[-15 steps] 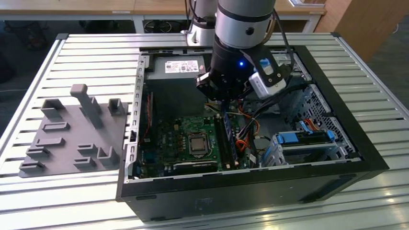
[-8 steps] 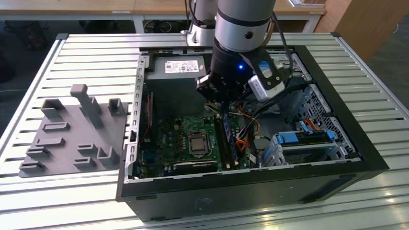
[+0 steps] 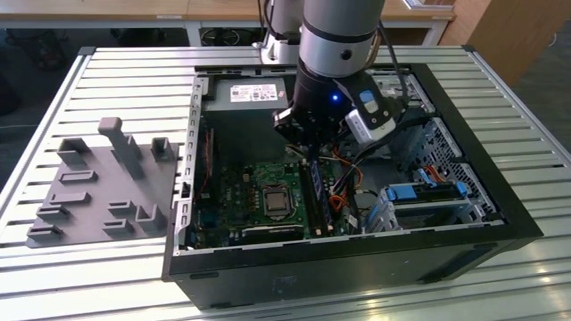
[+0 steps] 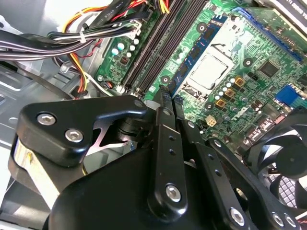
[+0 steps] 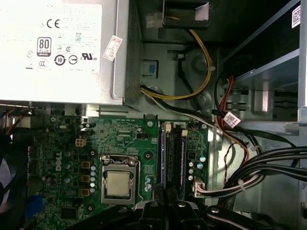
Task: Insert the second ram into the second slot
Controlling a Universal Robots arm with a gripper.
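My gripper (image 3: 308, 155) hangs low inside the open computer case (image 3: 357, 251), over the far end of the long dark memory slots (image 3: 314, 194). The slots run beside the processor socket (image 3: 277, 200). In both wrist views the black fingertips (image 4: 163, 98) stand pressed together just above the slots' end (image 5: 173, 158), and the ram's end shows between them. The ram, a thin bluish stick, is held in the fingertips above the board, by the slots. No slot holds it.
A grey fixture plate (image 3: 98, 187) lies on the slatted table at the exterior view's left. The power supply (image 5: 57, 48) fills the case's far end. Cable bundles (image 5: 259, 167) and a drive bay with light-blue clips (image 3: 424, 194) crowd one side of the slots. A fan (image 4: 288, 153) sits by the board.
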